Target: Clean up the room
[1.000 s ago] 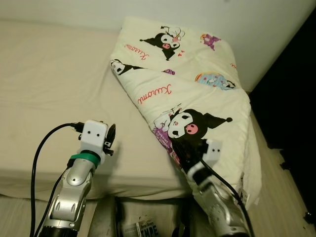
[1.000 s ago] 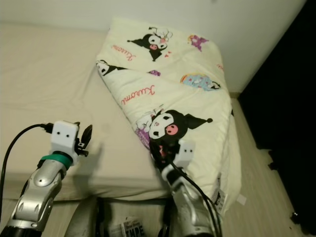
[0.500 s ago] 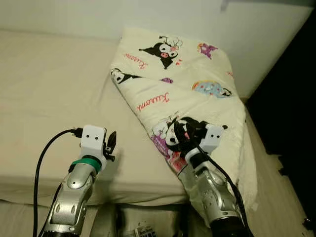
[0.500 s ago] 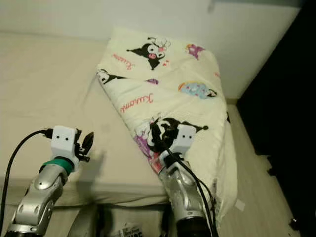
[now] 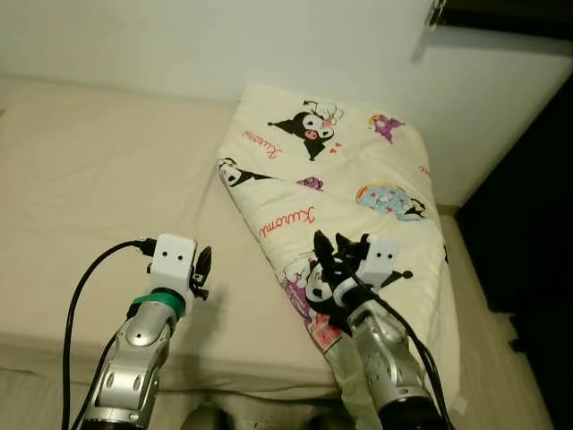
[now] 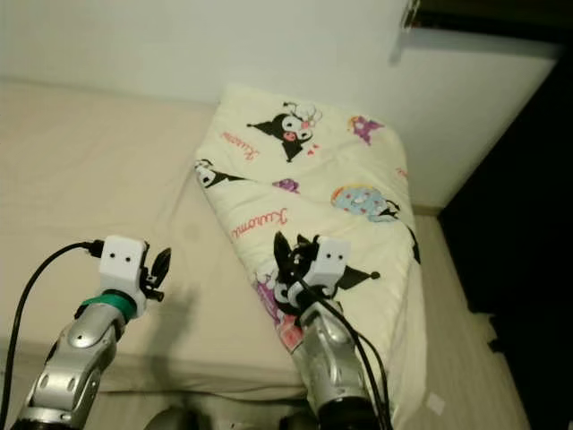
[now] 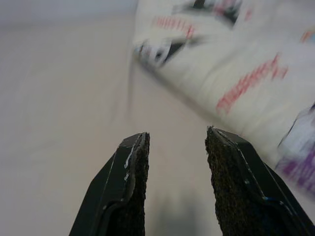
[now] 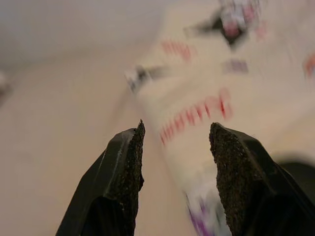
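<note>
Since a second ago the right gripper has risen from low against the near end of the blanket to a raised spot over its lower printed part; the head camera has also tilted up, bringing more wall into view. Left gripper has also risen a little over the bare sheet.

Blanket: cream, printed with black cartoon figures and red script, folded into a long pad. It lies on the right part of the bed, running from near the wall toward the bed's near right corner, where its end hangs over the edge.

Right gripper: fingers parted with a moderate gap, nothing between them. In the right wrist view the fingers frame the blurred blanket edge and beige sheet.

Left gripper: fingers likewise moderately apart and empty, aimed across the sheet toward the blanket's left edge. A black cable loops from its wrist.

Light floor right of the bed.
</note>
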Motion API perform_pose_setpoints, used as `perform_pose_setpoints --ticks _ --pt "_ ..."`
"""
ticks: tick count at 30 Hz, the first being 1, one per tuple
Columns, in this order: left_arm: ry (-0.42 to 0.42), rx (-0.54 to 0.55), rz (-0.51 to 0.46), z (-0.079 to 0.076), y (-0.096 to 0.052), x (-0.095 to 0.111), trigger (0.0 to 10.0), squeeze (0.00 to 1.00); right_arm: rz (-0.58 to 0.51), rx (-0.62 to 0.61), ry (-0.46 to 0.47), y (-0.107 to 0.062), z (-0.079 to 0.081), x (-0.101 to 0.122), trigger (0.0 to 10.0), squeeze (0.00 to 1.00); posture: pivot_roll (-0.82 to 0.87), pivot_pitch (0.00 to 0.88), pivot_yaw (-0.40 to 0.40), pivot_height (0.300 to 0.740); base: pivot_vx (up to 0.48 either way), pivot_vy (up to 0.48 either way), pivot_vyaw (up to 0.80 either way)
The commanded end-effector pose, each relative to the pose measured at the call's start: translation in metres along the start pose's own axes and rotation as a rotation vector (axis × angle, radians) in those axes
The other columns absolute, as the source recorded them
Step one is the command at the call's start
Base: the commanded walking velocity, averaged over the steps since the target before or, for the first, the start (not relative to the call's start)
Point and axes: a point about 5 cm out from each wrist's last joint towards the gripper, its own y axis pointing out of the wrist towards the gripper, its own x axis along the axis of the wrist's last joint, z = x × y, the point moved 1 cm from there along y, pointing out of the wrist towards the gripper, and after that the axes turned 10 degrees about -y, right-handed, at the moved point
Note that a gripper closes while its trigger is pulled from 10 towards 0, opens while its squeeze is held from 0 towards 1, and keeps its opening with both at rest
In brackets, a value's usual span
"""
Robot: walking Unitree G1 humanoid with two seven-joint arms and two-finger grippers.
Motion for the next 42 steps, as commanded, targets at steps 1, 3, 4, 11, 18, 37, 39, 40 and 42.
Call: perform_pose_setpoints --ticks 1,3,4,11,18,37,39,40,42 --pt "0.021 0.012 0.067 0.003 -0.005 -0.021 10.0 0.0 0.088 -0.033 -0.006 -0.01 -0.008 -0.023 10.0 0.0 0.15 0.026 -0.013 0.718 0.0 0.0 0.0" --pt "0.037 0.019 0.125 0.007 -0.01 -0.039 10.0 0.0 0.175 -0.056 -0.029 -0.02 -0.017 -0.043 10.0 0.0 0.15 0.026 -0.013 0.723 0.0 0.0 0.0" --pt "0.061 0.019 0.192 0.01 -0.018 -0.06 10.0 0.0 0.268 -0.074 -0.059 -0.032 -0.025 -0.063 10.0 0.0 0.15 0.022 -0.017 0.728 0.0 0.0 0.0" --pt "0.076 0.047 0.398 0.022 -0.045 -0.117 10.0 0.0 0.478 -0.101 -0.098 -0.068 -0.042 -0.105 10.0 0.0 0.15 0.006 -0.021 0.74 0.0 0.0 0.0" --pt "0.009 0.085 0.56 0.023 -0.067 -0.157 10.0 0.0 0.624 -0.085 -0.066 -0.098 -0.043 -0.134 10.0 0.0 0.14 0.0 -0.017 0.74 0.0 0.0 0.0" --pt "0.016 0.039 0.668 0.014 -0.082 -0.184 10.0 0.0 0.765 -0.009 -0.131 -0.124 -0.039 -0.156 10.0 0.0 0.14 0.0 -0.023 0.74 0.0 0.0 0.0" --pt "0.018 0.035 0.668 0.013 -0.081 -0.184 10.0 0.0 0.762 -0.01 -0.132 -0.122 -0.039 -0.155 10.0 0.0 0.14 0.0 -0.028 0.74 0.0 0.0 0.0" --pt "0.02 0.031 0.667 0.012 -0.081 -0.185 10.0 0.0 0.76 -0.014 -0.133 -0.122 -0.038 -0.155 10.0 0.0 0.14 0.0 -0.029 0.74 0.0 0.0 0.0" --pt "0.02 0.025 0.667 0.011 -0.081 -0.185 10.0 0.0 0.757 -0.039 -0.121 -0.121 -0.039 -0.155 10.0 0.0 0.14 0.0 -0.029 0.74 0.0 0.0 0.0"
